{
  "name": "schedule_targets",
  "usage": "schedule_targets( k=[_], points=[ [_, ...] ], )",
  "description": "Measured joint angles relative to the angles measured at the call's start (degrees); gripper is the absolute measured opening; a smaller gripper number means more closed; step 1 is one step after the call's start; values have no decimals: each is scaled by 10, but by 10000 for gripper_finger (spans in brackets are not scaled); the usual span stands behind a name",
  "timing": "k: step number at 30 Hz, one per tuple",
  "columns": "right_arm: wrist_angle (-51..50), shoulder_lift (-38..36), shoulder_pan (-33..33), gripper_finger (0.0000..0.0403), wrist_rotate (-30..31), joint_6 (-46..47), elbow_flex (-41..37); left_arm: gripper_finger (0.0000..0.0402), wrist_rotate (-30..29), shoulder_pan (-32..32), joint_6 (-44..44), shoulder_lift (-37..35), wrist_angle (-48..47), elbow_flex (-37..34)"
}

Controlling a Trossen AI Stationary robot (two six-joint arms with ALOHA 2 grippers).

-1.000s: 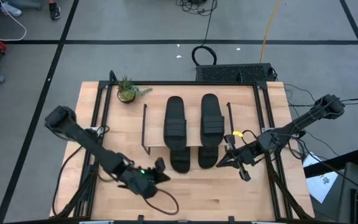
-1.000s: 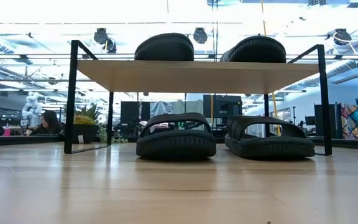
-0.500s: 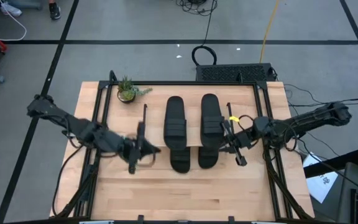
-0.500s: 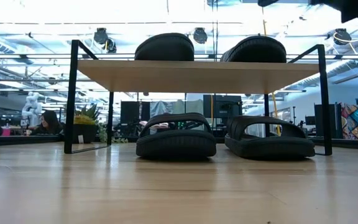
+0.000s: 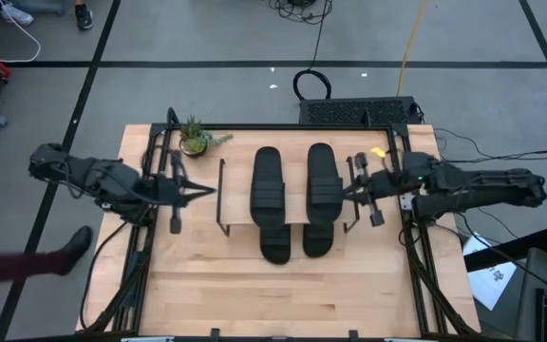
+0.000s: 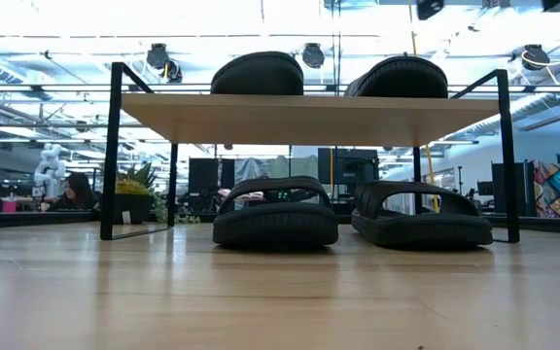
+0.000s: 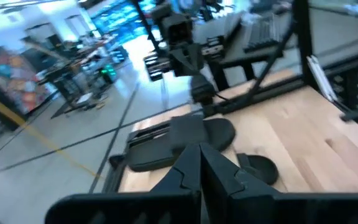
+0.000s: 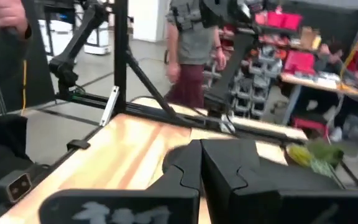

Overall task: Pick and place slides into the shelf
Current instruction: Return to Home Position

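- The desk [image 5: 349, 294] and the shelf [image 5: 296, 195] on it sit as they did a second ago.
- The four slides have not moved: two lie side by side on the shelf top [image 5: 268, 185] [image 5: 323, 180], and two stand under it [image 6: 275, 216] [image 6: 421, 216], toes poking out past the front edge.
- The left end effector [image 5: 202, 190] has swung from the desk's front to just beside the shelf's left end. It is clenched on nothing, fingers [image 7: 191, 168] pressed together.
- The right end effector [image 5: 349, 190] has drawn back from the shelf's front right corner to beside its right end, also clenched and empty.
- A person's leg [image 5: 60, 256] has come into view on the floor left of the desk.
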Motion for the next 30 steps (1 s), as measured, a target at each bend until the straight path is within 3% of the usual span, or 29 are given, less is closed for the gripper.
schedule_targets(
  k=[3, 7, 14, 19, 25, 30],
  points=[
    [-69, -46, -16, 0, 5, 23, 10, 0, -50, -11, -27, -23, -20, 0],
    [-145, -96, -25, 0, 6, 69, 19, 0, -72, -25, -62, -44, -84, 0],
    [-261, -155, -24, 0, 57, 117, 25, 0, -130, -53, -168, -51, -197, -24],
    [-330, -197, -24, 0, 57, 133, 25, 0, -128, -79, -197, -117, -147, -112],
    [-336, -234, -24, 0, 62, 135, 25, 0, -119, -104, -177, -224, -49, -210],
    [-335, -254, -24, 0, 64, 124, 5, 0, -157, -116, -175, -295, -33, -257]
  ],
)
